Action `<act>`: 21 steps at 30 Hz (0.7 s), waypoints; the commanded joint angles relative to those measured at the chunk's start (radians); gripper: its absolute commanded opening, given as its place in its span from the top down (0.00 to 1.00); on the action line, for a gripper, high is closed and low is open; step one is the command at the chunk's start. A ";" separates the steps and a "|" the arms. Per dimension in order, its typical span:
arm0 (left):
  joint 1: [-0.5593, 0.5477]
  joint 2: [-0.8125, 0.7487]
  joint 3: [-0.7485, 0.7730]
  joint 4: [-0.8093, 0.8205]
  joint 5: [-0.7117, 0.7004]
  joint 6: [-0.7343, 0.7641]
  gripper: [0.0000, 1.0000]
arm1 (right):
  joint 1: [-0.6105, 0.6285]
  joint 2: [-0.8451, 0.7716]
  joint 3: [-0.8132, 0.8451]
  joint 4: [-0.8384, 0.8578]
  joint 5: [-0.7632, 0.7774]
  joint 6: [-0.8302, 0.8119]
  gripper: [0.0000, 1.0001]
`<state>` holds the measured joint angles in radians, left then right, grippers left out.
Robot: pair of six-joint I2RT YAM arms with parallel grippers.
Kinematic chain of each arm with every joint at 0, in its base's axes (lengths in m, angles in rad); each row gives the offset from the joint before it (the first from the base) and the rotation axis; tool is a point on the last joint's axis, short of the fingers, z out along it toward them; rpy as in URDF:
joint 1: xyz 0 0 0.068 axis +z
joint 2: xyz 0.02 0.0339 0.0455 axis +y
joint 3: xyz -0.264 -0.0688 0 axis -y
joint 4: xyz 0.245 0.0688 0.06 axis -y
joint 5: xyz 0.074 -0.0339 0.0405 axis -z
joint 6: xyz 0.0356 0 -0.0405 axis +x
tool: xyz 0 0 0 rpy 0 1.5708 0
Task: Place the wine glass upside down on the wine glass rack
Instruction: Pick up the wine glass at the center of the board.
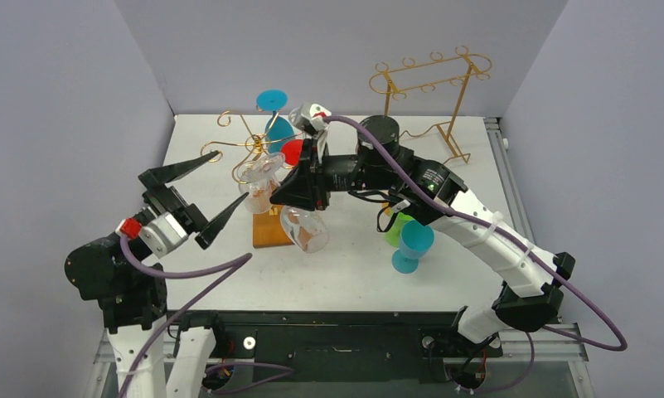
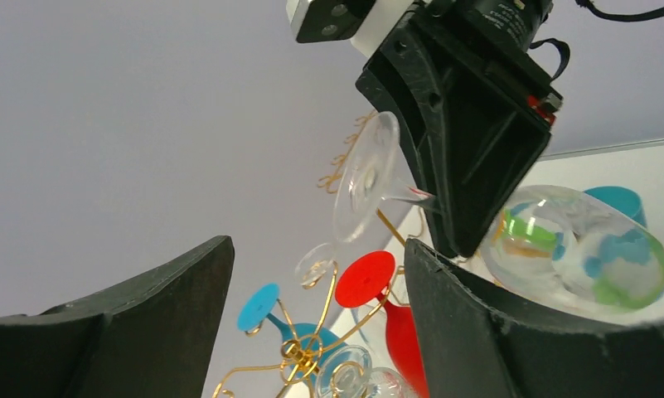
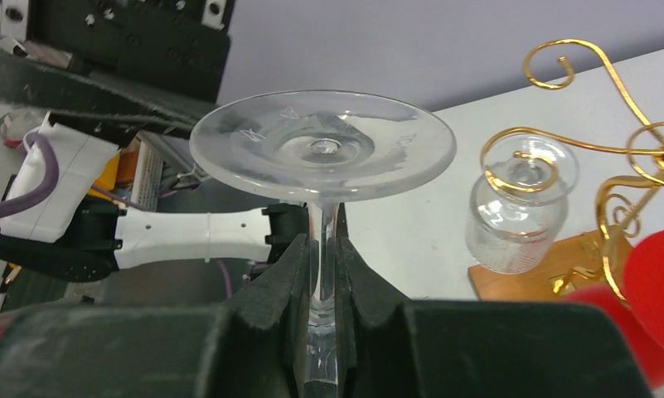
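The wine glass (image 3: 322,145) is held inverted, foot up and bowl down, just beside the wine glass rack (image 1: 268,230) on the side toward the right arm. Its bowl hangs next to the rack's wooden base as seen from above, well clear of the desk (image 1: 353,265). The right gripper (image 3: 324,274) is clamped on the stem, with a short bare stretch of stem left between the fingers and the foot. The left gripper (image 1: 222,184) is spread wide with nothing between its fingers, on the opposite side of the rack, near it but apart. Hung on the rack are a blue glass (image 1: 272,104), a red glass (image 1: 292,152) and a small clear glass (image 3: 519,207), so free curls are few. The wine glass is judged light and stiff. It is also smooth and slippery, and the thin stem is the weak point, so a side knock against the wire could snap or twist it. The stem is judged the right place to hold, low enough that bare stem under the foot can be slid into a free spiral arm. The foot would then be carried by the wire. Care is needed near the glasses already hung.
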<state>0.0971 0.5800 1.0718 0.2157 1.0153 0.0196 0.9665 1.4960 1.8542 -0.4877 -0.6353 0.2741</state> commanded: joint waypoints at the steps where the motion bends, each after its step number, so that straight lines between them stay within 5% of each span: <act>1: -0.003 0.063 0.073 0.068 0.127 -0.097 0.30 | 0.052 -0.016 -0.012 0.069 0.001 -0.021 1.00; 8: -0.004 0.066 0.076 -0.034 0.278 -0.071 0.37 | 0.080 0.029 0.004 0.155 -0.007 0.041 1.00; 15: -0.003 0.052 0.053 -0.105 0.229 0.055 0.59 | 0.110 0.091 0.009 0.238 -0.038 0.109 1.00; 17: -0.003 0.042 0.034 -0.113 0.206 0.071 0.70 | 0.117 0.101 0.007 0.254 -0.041 0.123 1.00; 19: -0.002 0.019 0.004 -0.114 0.189 0.088 0.95 | 0.122 0.112 0.013 0.257 -0.047 0.125 1.00; 21: -0.003 -0.005 -0.025 -0.114 0.176 0.114 1.00 | 0.125 0.125 0.027 0.249 -0.057 0.126 1.00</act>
<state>0.0994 0.6170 1.0874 0.1345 1.2072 0.0803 1.0790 1.6249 1.8347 -0.3561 -0.6636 0.3721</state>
